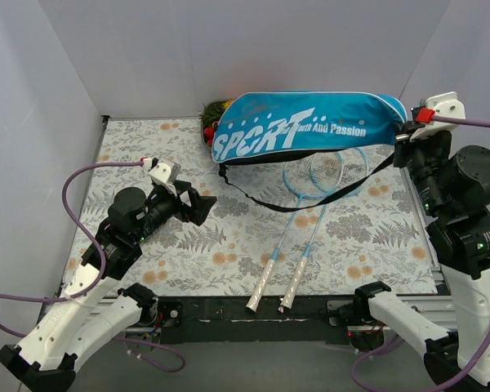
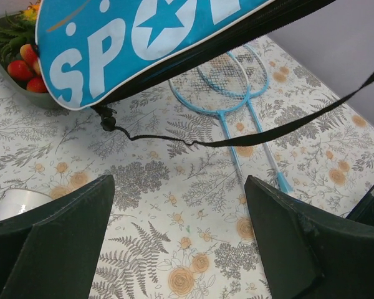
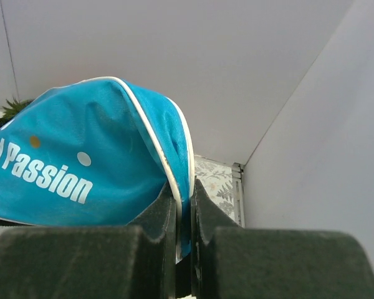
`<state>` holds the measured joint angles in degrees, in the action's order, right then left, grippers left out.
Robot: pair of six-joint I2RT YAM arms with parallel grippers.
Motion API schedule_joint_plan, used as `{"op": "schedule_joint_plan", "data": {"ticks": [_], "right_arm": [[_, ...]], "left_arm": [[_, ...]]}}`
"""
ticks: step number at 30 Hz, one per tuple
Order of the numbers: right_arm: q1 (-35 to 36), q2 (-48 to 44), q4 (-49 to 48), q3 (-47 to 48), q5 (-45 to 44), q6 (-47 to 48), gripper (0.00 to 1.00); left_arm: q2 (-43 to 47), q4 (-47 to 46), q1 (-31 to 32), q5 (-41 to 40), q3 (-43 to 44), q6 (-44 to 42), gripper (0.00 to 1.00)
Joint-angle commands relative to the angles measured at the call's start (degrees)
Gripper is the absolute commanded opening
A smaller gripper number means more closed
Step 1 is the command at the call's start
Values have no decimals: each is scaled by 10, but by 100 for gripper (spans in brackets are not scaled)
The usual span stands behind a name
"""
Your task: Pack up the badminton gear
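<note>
Right claw [image 3: 184,205] is clenched on the right-hand end of the blue bag [image 1: 302,126], holding it up at the back of the table [image 1: 229,253] with the other end over by the fruit tray [image 1: 213,113]. The left claw [image 1: 198,204] hovers wide open and empty, well short of the two rackets [image 1: 310,245], whose heads lie just under the bag's edge. Best play from here, I'd say: hold that pinch firm and the bag steady, send the left claw in for the bag's opening, and mind the black strap [image 2: 262,138] hanging in the air above the rackets, because it looks ready to snag.
</note>
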<state>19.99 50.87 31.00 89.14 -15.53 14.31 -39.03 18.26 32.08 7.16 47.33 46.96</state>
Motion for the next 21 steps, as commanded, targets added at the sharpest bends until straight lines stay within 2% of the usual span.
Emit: {"op": "schedule_joint_plan", "data": {"ticks": [1, 7, 10, 17, 21], "right_arm": [[1, -19, -42, -38, 21, 53, 1], [1, -65, 7, -155, 242, 119, 1], [1, -93, 15, -220, 323, 141, 1], [15, -90, 70, -288, 425, 166, 1], [71, -52, 139, -291, 427, 165, 1]], "left_arm": [[11, 14, 2, 7, 2, 3, 85], [10, 19, 2, -2, 5, 0, 85], [9, 20, 2, -2, 0, 4, 85], [20, 20, 2, 3, -14, 16, 84], [31, 20, 2, 5, -22, 21, 84]]}}
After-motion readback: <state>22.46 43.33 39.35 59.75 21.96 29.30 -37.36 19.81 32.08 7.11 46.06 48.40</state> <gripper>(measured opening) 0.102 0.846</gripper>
